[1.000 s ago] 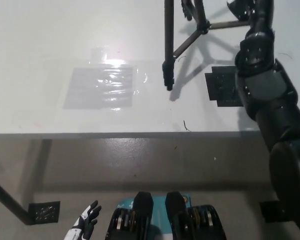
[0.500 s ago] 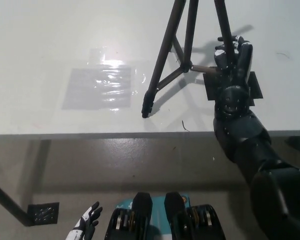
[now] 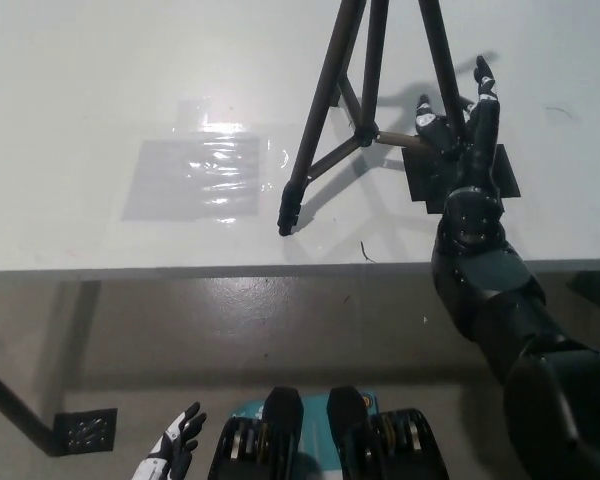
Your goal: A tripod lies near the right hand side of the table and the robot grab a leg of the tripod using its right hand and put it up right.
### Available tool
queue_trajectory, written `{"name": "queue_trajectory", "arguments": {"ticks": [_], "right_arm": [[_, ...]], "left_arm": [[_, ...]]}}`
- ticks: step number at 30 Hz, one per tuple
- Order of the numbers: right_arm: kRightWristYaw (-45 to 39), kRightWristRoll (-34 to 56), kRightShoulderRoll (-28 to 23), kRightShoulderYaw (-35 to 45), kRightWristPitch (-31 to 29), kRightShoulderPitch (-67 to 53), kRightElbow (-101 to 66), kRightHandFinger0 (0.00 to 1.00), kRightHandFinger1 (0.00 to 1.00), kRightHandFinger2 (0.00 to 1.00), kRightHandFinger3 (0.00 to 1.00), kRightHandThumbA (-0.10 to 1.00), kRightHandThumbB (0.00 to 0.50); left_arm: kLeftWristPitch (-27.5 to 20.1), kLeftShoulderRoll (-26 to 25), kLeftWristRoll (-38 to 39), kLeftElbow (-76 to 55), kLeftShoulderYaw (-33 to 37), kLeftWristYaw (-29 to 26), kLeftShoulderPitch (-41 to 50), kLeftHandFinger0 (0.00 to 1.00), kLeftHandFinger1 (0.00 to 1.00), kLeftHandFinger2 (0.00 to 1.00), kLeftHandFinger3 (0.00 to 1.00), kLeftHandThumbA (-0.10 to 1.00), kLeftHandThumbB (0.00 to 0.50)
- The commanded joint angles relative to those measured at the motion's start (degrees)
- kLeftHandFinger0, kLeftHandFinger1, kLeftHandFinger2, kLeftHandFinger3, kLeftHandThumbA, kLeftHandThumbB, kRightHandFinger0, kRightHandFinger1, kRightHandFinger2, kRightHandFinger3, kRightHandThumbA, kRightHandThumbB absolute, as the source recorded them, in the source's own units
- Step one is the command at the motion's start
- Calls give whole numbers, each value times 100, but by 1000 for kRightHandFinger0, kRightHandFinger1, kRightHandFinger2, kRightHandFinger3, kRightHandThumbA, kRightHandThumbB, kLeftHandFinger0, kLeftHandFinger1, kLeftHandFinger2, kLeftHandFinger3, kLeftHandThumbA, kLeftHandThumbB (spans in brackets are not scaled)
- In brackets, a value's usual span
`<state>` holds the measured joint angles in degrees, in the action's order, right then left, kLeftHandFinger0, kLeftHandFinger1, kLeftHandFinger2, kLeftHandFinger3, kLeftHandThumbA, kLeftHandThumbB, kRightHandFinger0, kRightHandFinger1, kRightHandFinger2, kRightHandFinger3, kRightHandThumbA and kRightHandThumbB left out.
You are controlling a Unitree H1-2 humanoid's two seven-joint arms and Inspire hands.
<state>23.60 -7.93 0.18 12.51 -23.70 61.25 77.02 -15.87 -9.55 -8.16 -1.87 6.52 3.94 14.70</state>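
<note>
While the tripod (image 3: 365, 110) stands upright on the table (image 3: 100, 90), the right hand (image 3: 467, 150) sits just right of its near legs, fingers spread, holding nothing. The left hand (image 3: 175, 450) (low, far off) rests with fingers apart.

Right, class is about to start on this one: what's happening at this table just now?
A black tripod stands on its legs on the white table. The robot's black right hand is beside one leg with fingers spread, not gripping it. The white left hand rests low, below the table edge, fingers apart.
</note>
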Motion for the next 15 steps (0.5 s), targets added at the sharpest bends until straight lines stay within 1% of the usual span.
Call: {"name": "queue_trajectory", "arguments": {"ticks": [1, 5, 6, 10, 13, 15], "right_arm": [[-2027, 264, -14, -372, 83, -6, -77, 1000, 1000, 1000, 1000, 833, 500], [-2142, 280, -45, -499, 265, 16, -347, 1000, 1000, 1000, 1000, 848, 500], [-2205, 301, -41, -536, 261, -43, -441, 1000, 1000, 1000, 1000, 830, 500], [-2406, 313, -145, -673, 181, -175, -686, 1000, 1000, 1000, 1000, 838, 500], [-2775, 558, -182, -747, 271, -424, -1475, 1000, 1000, 1000, 1000, 874, 500], [-2898, 662, -186, -837, 472, -611, -2173, 1000, 1000, 1000, 1000, 889, 500]], "left_arm": [[-179, -38, -141, -124, 17, -3, 46, 1000, 1000, 1000, 1000, 1000, 293], [-220, -23, -66, -81, -2, -7, 59, 1000, 1000, 1000, 1000, 1000, 307], [-204, -27, -28, -100, -3, 7, 128, 1000, 1000, 1000, 1000, 1000, 314], [-149, -44, -119, -151, 24, 13, 189, 1000, 1000, 1000, 1000, 1000, 304], [-165, -59, -97, -153, 4, 11, 215, 1000, 1000, 1000, 1000, 1000, 319], [-203, -68, -125, -154, -12, -13, 233, 1000, 1000, 1000, 1000, 1000, 315]]}}
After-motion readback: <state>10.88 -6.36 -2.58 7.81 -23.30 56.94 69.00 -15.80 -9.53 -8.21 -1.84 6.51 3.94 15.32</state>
